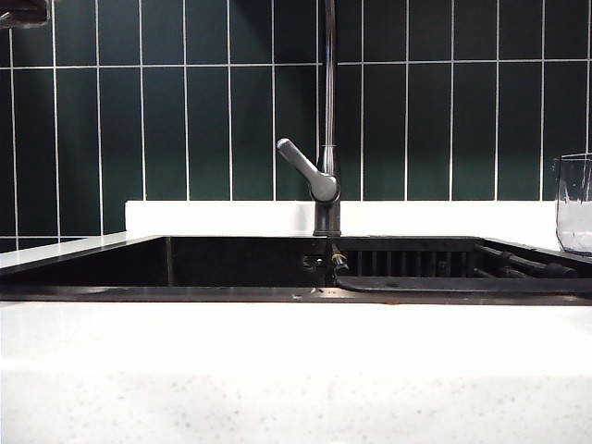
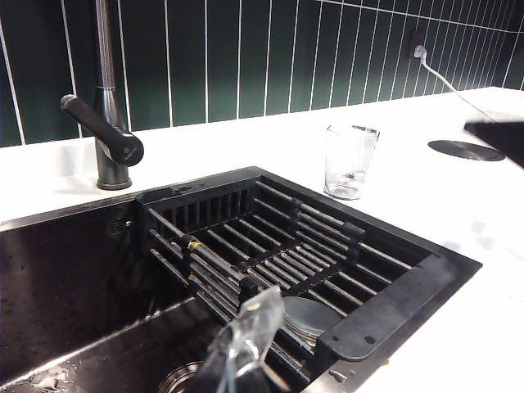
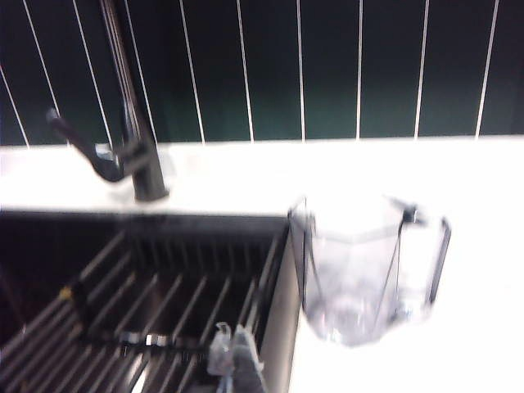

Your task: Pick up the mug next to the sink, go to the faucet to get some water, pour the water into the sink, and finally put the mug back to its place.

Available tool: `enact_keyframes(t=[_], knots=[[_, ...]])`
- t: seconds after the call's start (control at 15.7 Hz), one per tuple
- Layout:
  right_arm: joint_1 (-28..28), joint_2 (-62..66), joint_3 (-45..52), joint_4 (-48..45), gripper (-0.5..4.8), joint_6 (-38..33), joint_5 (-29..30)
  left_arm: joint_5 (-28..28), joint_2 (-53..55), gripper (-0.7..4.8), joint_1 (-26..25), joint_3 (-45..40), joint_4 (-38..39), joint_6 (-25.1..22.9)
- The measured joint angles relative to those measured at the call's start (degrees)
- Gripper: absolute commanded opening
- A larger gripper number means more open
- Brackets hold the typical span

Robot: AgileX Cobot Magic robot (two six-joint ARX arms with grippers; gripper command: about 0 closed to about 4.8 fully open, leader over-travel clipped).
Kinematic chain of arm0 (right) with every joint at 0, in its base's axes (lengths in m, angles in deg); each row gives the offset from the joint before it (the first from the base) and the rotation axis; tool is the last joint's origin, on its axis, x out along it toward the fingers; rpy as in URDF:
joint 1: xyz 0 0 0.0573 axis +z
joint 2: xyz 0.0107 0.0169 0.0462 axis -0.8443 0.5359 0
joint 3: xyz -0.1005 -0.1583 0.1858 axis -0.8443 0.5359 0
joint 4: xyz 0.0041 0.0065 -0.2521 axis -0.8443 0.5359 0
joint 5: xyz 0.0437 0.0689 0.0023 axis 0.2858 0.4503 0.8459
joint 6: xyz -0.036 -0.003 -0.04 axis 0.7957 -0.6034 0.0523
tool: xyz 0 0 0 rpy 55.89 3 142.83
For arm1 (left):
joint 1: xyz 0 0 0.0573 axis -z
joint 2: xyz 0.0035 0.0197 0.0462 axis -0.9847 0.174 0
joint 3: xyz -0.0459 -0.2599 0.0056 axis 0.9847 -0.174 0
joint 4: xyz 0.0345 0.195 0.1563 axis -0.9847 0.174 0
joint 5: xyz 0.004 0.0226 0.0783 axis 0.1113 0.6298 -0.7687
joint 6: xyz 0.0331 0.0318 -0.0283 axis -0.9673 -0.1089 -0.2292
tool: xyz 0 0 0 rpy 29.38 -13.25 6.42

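In the exterior view the mug (image 1: 574,203) stands upright on the white counter (image 1: 277,370) at the far right, just beside the right rim of the sink (image 1: 231,294), and the frame edge cuts it. The faucet (image 1: 326,120) rises in the middle behind the sink, its lever pointing up to the left. No gripper is near the mug here; only a dark part shows in the top left corner, and I cannot say what it is. I judge that the task is either not begun or already finished: the mug is in its place and nothing holds it. Which of the two, these pictures do not tell.

In the left wrist view the left gripper (image 2: 246,348) hangs over the near part of the sink (image 2: 74,278), above the black rack (image 2: 270,254). Its fingers are pressed together and grasp nothing. The mug (image 2: 350,161) stands on the counter just behind the far right corner of the sink, well apart from this gripper. It is clear glass and looks empty, though a little water would be hard to see.

In the right wrist view, which is blurred, the right gripper (image 3: 233,352) is over the right edge of the sink, near the mug (image 3: 368,270) but not touching it. Its fingers are clenched and empty. The mug shows angular faceted walls and a thick base.
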Motion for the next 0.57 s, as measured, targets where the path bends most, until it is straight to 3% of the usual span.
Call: enact_keyframes(t=[0.13, 0.32, 0.57], knots=[[0.1, 0.0, 0.0, 1.7, -0.07, 0.0, 0.6, -0.7, 0.0, -0.06, 0.0, 0.0, 0.4, -0.5], [0.1, 0.0, 0.0, 1.6, -0.07, 0.8, 0.8, -8.6, 0.0, -0.06, 0.0, 0.0, 1.5, -2.9], [1.1, 0.0, 4.5, 1.7, -0.07, 0.9, 1.1, -8.1, 0.0, -0.06, 0.0, -1.5, 3.6, -2.8]])
